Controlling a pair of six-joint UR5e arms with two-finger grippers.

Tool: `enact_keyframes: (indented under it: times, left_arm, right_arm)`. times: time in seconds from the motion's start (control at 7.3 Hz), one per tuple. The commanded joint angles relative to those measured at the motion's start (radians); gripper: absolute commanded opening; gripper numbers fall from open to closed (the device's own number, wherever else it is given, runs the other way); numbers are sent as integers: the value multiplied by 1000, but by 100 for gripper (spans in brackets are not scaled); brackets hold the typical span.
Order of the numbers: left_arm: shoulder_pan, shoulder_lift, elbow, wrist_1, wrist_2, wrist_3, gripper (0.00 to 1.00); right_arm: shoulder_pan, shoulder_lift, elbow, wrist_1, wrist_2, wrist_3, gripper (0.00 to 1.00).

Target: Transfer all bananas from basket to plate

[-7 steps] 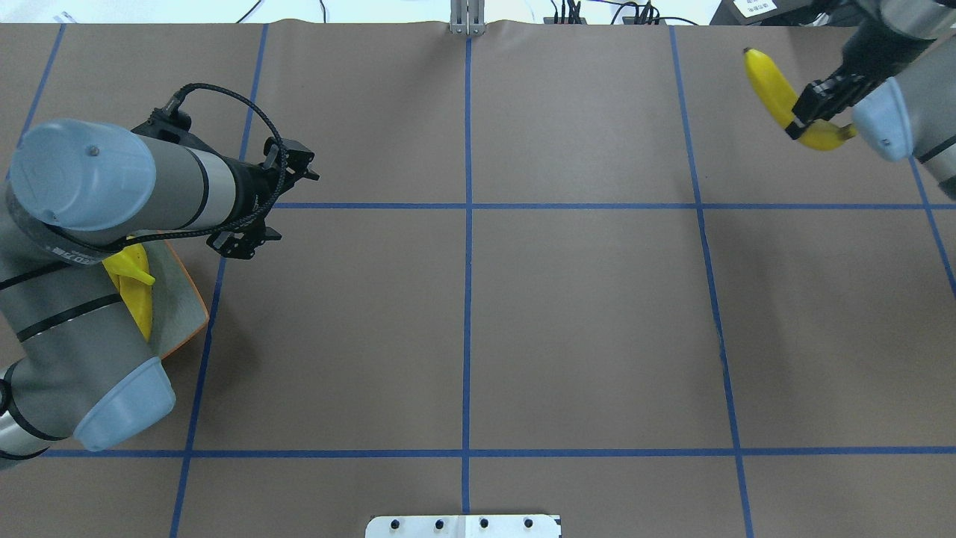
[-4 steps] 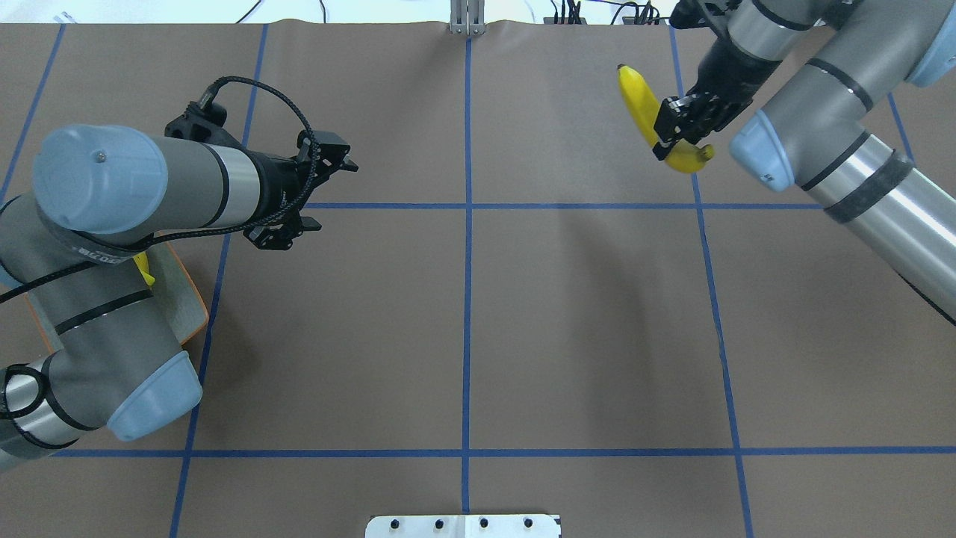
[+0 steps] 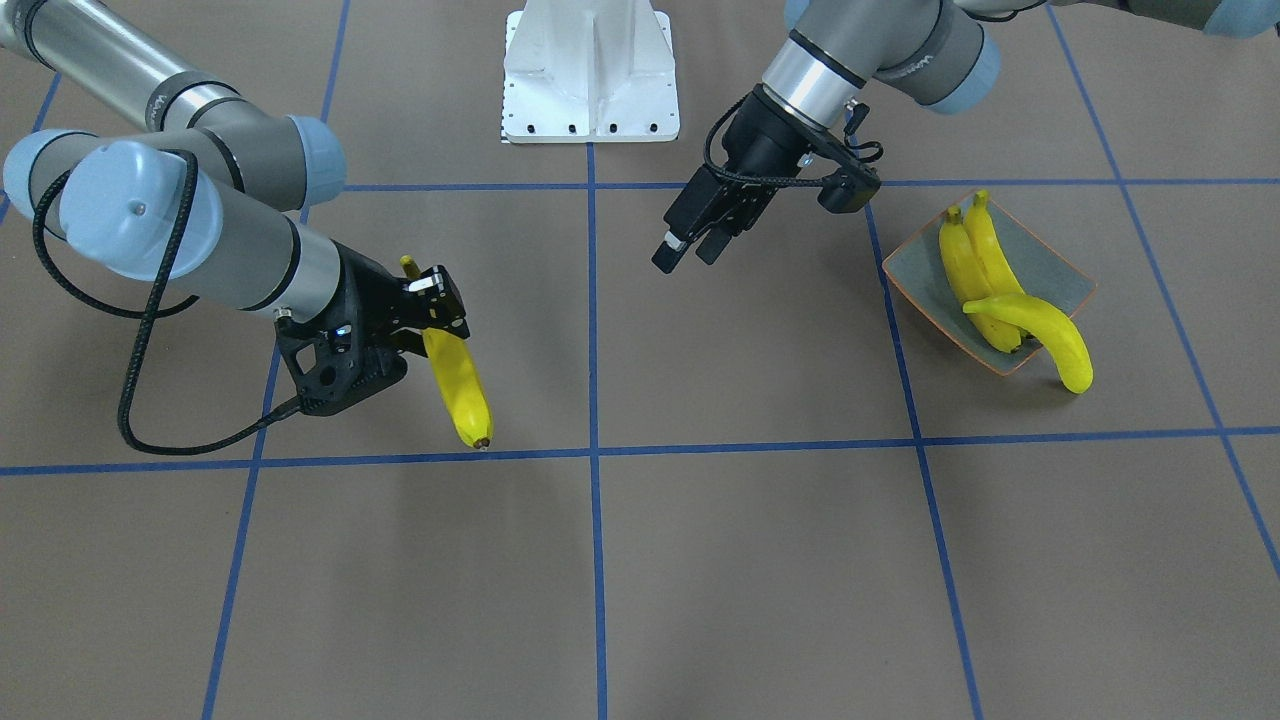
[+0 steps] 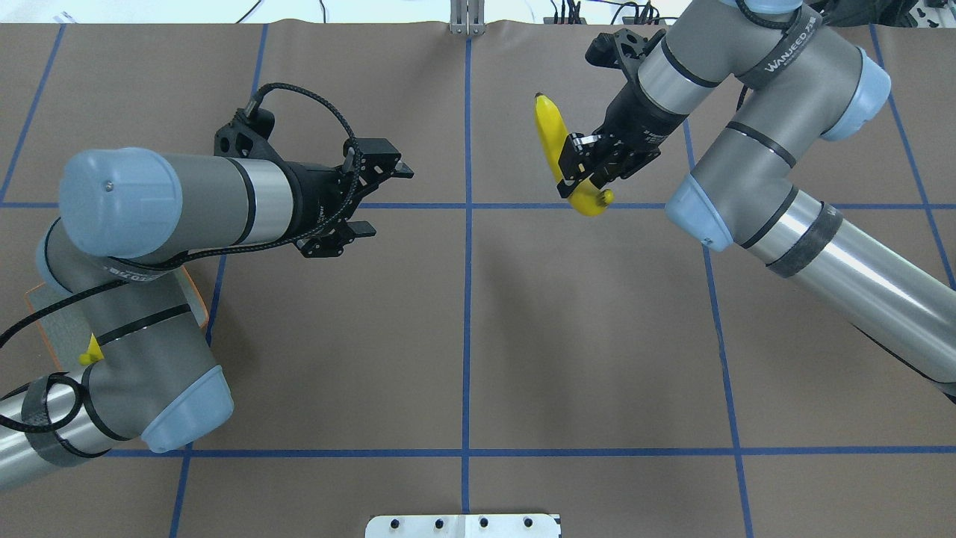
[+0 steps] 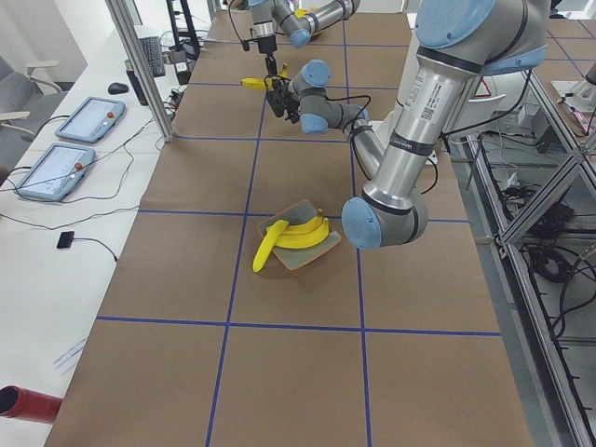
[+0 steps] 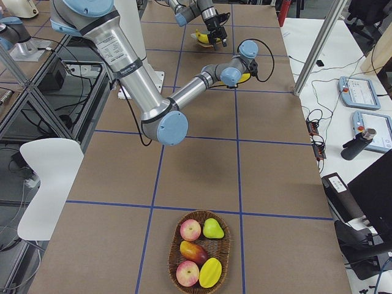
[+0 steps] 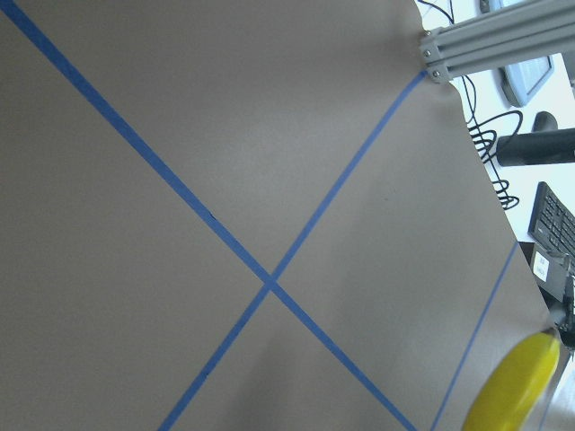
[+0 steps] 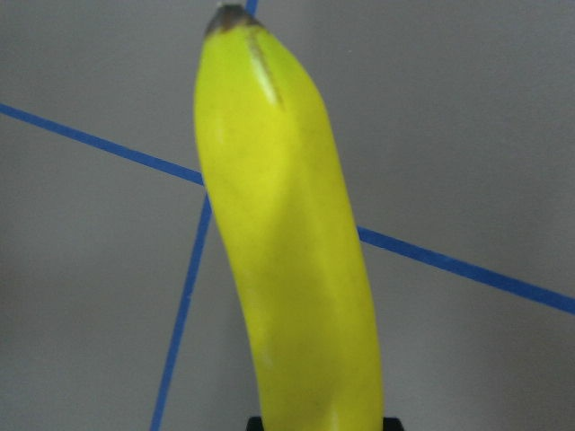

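Observation:
My right gripper (image 4: 581,163) is shut on a yellow banana (image 4: 551,131) near its stem end and holds it above the table, right of the centre line. It also shows in the front view (image 3: 458,385) and fills the right wrist view (image 8: 287,251). My left gripper (image 4: 388,202) is open and empty, left of the centre line, facing the banana. The grey-green plate (image 3: 1055,272) holds three bananas (image 3: 968,275); one banana (image 3: 1045,335) lies across and overhangs the rim. In the overhead view my left arm hides most of the plate (image 4: 193,305).
A wicker basket (image 6: 199,251) with apples, a pear and a mango, no bananas, stands near the table's right end. The white robot base (image 3: 590,70) sits at the table's edge. Blue tape lines grid the brown table.
My right arm has carried the banana left, from the far right corner toward the table's middle. My left gripper has moved right, away from the plate, still open.

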Motion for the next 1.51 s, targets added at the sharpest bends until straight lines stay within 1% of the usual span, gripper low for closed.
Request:
enact_keyframes:
  times: [0.0, 0.27, 0.55, 0.82, 1.1, 1.37]
  left_arm:
    - [24, -22, 40, -56, 2, 64, 100]
    - [40, -70, 61, -57, 4, 65, 100]
    - [69, -102, 63, -56, 5, 67, 100]
    - [80, -105, 67, -54, 5, 108, 100]
    - [81, -134, 101, -54, 7, 108, 100]
    - [87, -141, 106, -54, 7, 108, 100]
  right_arm:
    - [-36, -1, 77, 12, 79, 68, 0]
    - [-100, 2, 105, 12, 75, 72, 0]
    - [-122, 5, 108, 14, 75, 72, 0]
    - [-134, 5, 124, 14, 76, 78, 0]
    - [-139, 4, 142, 15, 79, 96, 0]
    - [-151, 4, 153, 17, 79, 105, 0]
